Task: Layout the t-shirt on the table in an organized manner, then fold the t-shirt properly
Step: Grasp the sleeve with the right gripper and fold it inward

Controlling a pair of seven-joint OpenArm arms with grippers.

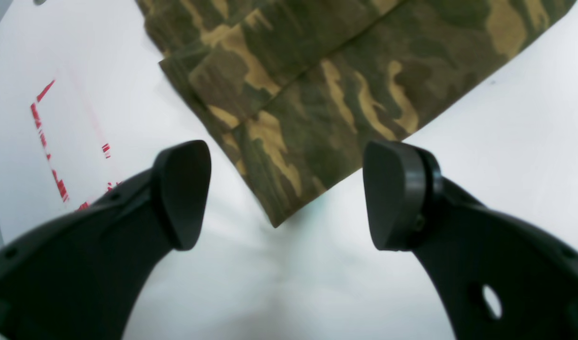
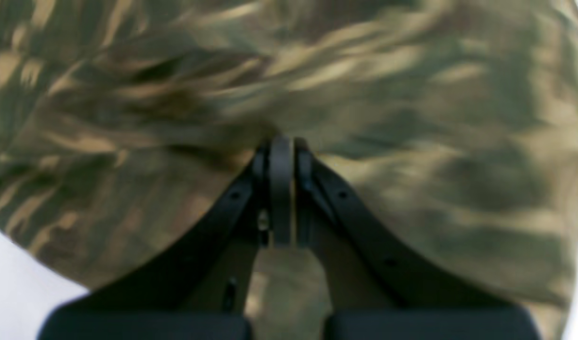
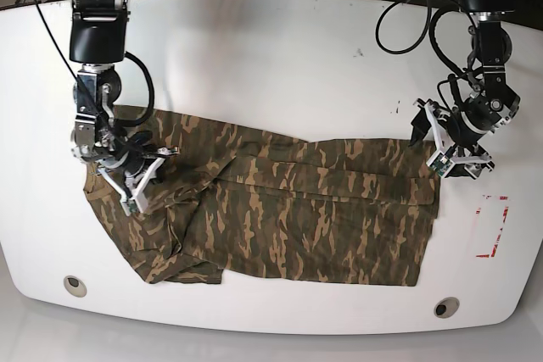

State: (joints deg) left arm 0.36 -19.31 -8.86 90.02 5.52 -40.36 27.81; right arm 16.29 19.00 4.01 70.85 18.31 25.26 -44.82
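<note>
My t-shirt (image 3: 280, 218) lies spread across the lower middle of the base view, on the white table (image 3: 271, 65). It is wide and mostly flat, but the left part is bunched up and has folds in it. My right gripper (image 3: 136, 177) is at the left side of the base view, above that bunched part. In the right wrist view my right gripper (image 2: 280, 146) has its two jaws pressed tight together in the middle of the frame, with camouflage cloth (image 2: 364, 94) all around them, filling almost the whole picture. The tips are up above the cloth. That picture is blurry. My left gripper (image 3: 450, 146) is at the right side of the base view, just by the upper right corner of the shirt. In the left wrist view my left gripper (image 1: 289, 193) has its jaws spread wide apart, with nothing between them. A corner of the t-shirt (image 1: 317, 108) points down toward the gap, and bare table (image 1: 506, 141) shows on both sides. Red marks (image 1: 46, 137) sit on the table at the left of that frame, and I see the same red marks (image 3: 492, 226) at the lower right of the base view.
</note>
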